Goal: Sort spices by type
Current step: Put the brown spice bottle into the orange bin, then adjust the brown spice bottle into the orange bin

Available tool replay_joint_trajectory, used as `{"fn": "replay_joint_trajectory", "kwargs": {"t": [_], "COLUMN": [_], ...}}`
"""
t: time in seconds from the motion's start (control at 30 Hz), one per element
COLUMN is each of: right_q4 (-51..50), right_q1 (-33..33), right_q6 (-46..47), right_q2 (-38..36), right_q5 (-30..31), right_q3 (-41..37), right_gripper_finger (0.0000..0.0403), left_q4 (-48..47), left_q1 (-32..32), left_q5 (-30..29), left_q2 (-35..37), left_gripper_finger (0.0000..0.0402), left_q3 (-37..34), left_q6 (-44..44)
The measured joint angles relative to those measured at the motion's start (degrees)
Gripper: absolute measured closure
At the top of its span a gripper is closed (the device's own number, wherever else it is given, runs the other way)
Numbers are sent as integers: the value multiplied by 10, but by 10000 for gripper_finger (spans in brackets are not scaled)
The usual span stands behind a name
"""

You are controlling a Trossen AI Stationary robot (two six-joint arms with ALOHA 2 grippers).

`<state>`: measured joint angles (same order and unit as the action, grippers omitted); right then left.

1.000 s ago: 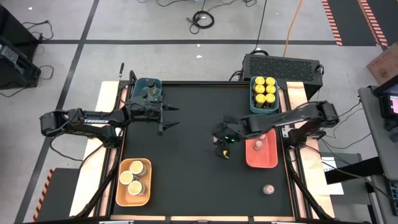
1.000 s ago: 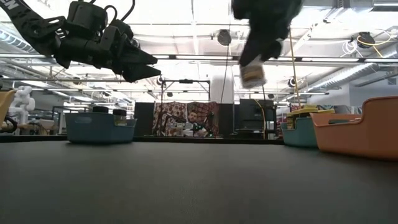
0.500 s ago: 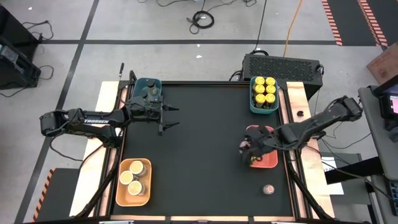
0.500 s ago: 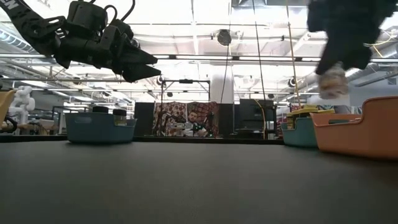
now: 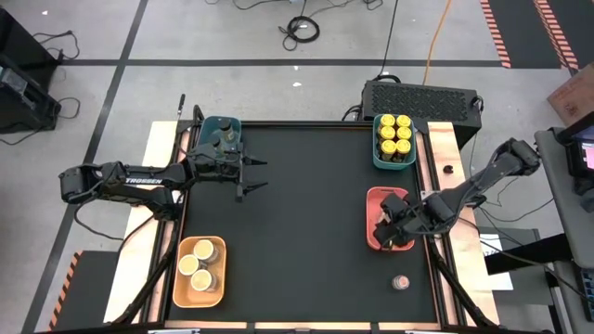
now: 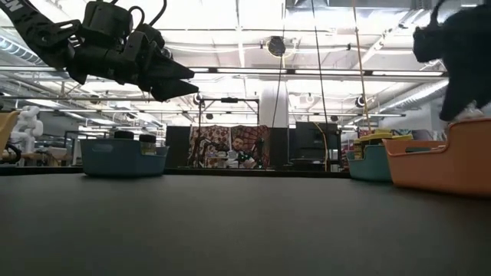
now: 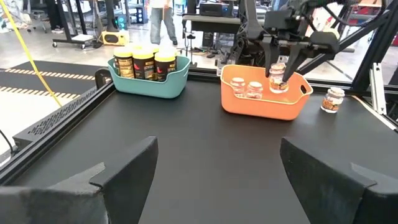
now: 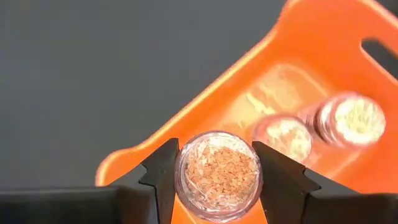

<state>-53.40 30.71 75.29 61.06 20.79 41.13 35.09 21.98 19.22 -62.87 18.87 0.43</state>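
My right gripper (image 8: pixel 217 177) is clamped on a small pink jar (image 8: pixel 217 174), hanging over the orange tray (image 8: pixel 298 81) w/ two like it inside. Next: lower, let go beside them. Left gripper (image 5: pixel 249 176) waits, fingers apart, by the teal tray (image 5: pixel 221 123).

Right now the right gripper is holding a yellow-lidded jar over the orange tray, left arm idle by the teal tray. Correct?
One thing is off: the jar in the right gripper is a tiny clear one with pinkish contents, not yellow-lidded, as the right wrist view shows. It is over the orange tray, and the left gripper waits open by the teal tray.
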Motion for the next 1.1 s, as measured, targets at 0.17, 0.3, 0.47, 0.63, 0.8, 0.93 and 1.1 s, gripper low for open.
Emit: {"fn": "replay_joint_trajectory", "kwargs": {"t": [0.17, 0.3, 0.47, 0.63, 0.8, 0.93, 1.1], "right_q4": [-1, 3, 5, 10, 21, 20, 21], "right_q1": [16, 17, 17, 17, 17, 16, 16], "right_q6": [58, 96, 107, 105, 94, 96, 95], "right_q2": [0, -1, -1, 0, 1, 1, 1], "right_q5": [-1, 7, 33, 28, -14, -21, -21], "right_q3": [-40, -66, -76, -77, -79, -78, -78], "right_gripper_finger": [236, 236, 236, 226, 195, 176, 171], "left_q4": [0, 0, 0, 0, 0, 0, 1], "left_q1": [0, 0, 0, 0, 0, 0, 0], "left_q5": [0, 0, 0, 0, 0, 0, 0], "left_q2": [0, 0, 0, 0, 0, 0, 0], "left_gripper_finger": [61, 61, 61, 61, 61, 61, 61], "left_q3": [0, 0, 0, 0, 0, 0, 0], "left_q6": [0, 0, 0, 0, 0, 0, 0]}}
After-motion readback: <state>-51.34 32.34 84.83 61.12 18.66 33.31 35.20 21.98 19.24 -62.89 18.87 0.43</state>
